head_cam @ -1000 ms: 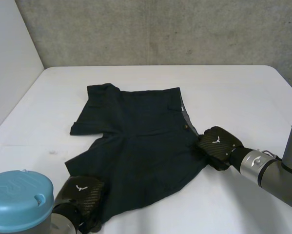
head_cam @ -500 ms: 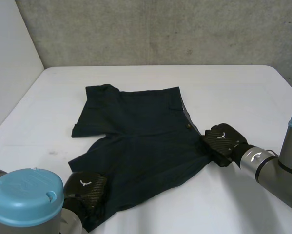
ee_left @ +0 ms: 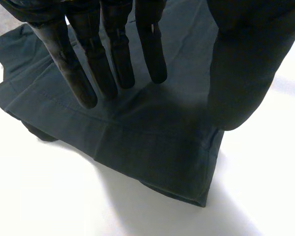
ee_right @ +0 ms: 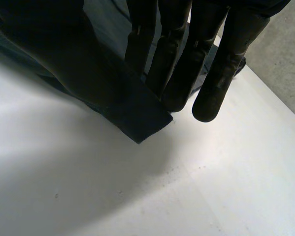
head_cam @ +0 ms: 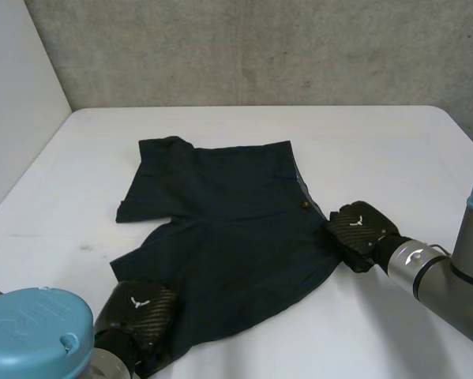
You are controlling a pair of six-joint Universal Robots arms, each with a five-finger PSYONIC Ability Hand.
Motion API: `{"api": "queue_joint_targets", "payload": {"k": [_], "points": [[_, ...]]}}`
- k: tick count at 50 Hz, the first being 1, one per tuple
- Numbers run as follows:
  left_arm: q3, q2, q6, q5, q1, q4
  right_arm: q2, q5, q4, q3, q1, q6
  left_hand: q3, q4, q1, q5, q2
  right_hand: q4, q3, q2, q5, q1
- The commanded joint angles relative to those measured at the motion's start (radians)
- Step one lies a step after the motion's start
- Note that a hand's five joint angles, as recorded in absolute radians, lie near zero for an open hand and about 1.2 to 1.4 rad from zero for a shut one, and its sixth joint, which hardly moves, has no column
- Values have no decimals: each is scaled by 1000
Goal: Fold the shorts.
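Shorts (head_cam: 228, 213) lie flat in the middle of the table (head_cam: 378, 150). Left hand (head_cam: 137, 312) is at the near leg's corner, fingers straight and open over the cloth. Right hand (head_cam: 358, 229) is at the waist corner, fingers straight too, pinching the cloth's edge.

The white worktop (head_cam: 378, 150) is stretching out wide and flat, catching soft, even light. Behind it a rough grey concrete wall (head_cam: 260, 47) is running across the back, and a plain white panel (head_cam: 15, 103) is closing off the left side.
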Motion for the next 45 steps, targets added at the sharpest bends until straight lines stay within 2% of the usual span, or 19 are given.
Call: {"api": "queue_joint_targets", "payload": {"k": [1, 6, 9, 10, 11, 12, 14, 18, 22, 26, 31, 36, 41, 43, 45], "points": [[12, -51, 1, 2, 0, 4, 0, -2, -1, 1, 0, 0, 80, 88, 83, 90, 88, 206, 211, 226, 246, 470], [17, -95, 1, 2, 0, 12, 0, -2, -2, 1, 0, 0, 147, 155, 150, 157, 155, 206, 211, 226, 246, 470], [17, -109, 1, 2, 0, 29, 0, 0, -5, 1, 0, 0, 300, 307, 303, 309, 307, 206, 211, 226, 246, 470], [17, -112, 1, 0, 0, 33, 0, 0, -7, 1, 0, 0, 370, 378, 373, 380, 377, 206, 211, 226, 246, 470], [18, -109, 3, -1, -2, 39, 0, 4, -7, 1, 0, 0, 577, 585, 580, 587, 585, 206, 211, 226, 246, 470], [18, -105, 3, -1, -2, 39, 0, 6, -5, -1, 0, 0, 675, 683, 678, 685, 683, 206, 211, 226, 246, 470], [24, -92, 3, -1, -4, 38, -2, 12, -1, -4, -2, -1, 784, 792, 787, 794, 791, 206, 211, 226, 246, 470], [50, -45, 12, -9, -20, 15, -6, 20, 21, 1, -3, -9, 784, 792, 787, 794, 792, 206, 211, 226, 246, 470], [69, 62, 38, -12, -34, -69, -78, 9, 152, 2, -9, -43, 784, 792, 787, 794, 792, 206, 211, 226, 246, 470], [87, 110, 69, -4, -37, -184, -184, 0, 343, -12, -16, -118, 784, 792, 787, 794, 792, 206, 211, 226, 246, 470], [116, 147, 72, 3, -71, -399, -284, 16, 634, -15, -31, -273, 784, 792, 787, 794, 792, 206, 211, 226, 246, 470], [145, 198, 81, 5, -86, -491, -356, 12, 844, -7, -81, -386, 784, 792, 787, 794, 792, 206, 211, 226, 246, 470], [188, 190, 119, 8, -16, -462, -362, -13, 814, -33, -98, -374, 784, 792, 787, 794, 792, 206, 211, 226, 246, 470], [219, 162, 170, 9, 53, -397, -342, -19, 731, -64, -94, -315, 784, 792, 787, 794, 792, 206, 211, 226, 246, 470], [263, 95, 234, 28, 114, -299, -266, -10, 644, -117, -83, -230, 784, 792, 787, 794, 792, 206, 211, 226, 246, 470]]}}
